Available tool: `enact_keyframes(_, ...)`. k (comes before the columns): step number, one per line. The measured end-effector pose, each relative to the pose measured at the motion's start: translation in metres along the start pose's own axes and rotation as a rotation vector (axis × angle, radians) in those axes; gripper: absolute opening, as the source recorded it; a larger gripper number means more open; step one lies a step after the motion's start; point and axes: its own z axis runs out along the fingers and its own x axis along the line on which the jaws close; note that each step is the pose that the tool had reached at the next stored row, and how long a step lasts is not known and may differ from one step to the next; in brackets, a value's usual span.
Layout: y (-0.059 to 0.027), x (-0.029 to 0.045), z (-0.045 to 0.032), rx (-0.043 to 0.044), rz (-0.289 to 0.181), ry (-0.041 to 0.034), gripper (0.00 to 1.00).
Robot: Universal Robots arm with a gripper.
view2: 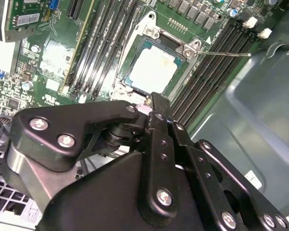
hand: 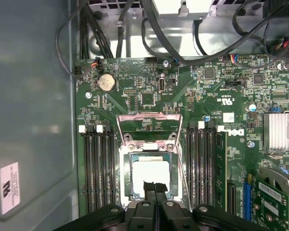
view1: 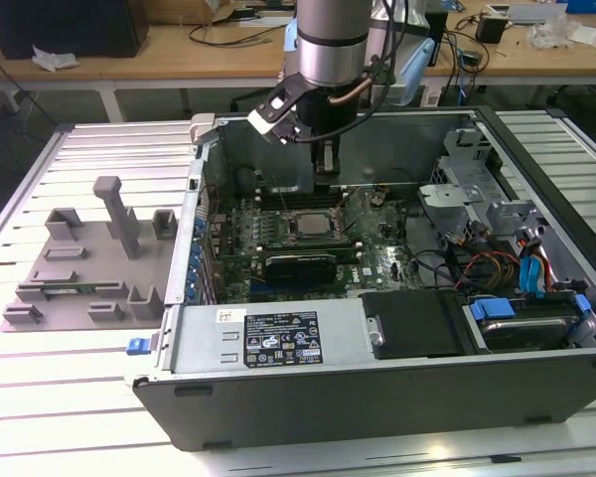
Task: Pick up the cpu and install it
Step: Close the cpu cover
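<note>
On pale slatted table (view1: 60, 417), wooden desks (view1: 179, 45) behind, I see open computer case (view1: 377, 397). cpu (hand: 149, 173) flat in socket (hand: 124, 163), metal top up, square, edges parallel to memory slots (hand: 98, 168). gripper (hand: 154, 186) over it, jaws closed together, empty.

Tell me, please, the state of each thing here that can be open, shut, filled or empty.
computer case: open, side cover off.
socket frame: flipped up, open.
lever: released, sticking out.
cpu: lying flat in the socket, uncovered.
memory slots: one filled, the others empty.
gripper: shut, over the cpu's edge.
</note>
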Motion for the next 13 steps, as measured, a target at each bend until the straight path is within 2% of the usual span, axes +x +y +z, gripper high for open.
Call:
enact_keyframes(4, 0.0000, 0.0002, -0.0057, -0.0001, 0.000, 0.0001, 0.11)
enact_keyframes(13, 0.0009, 0.0002, -0.0060, 0.0001, 0.000, 0.0000, 0.11)
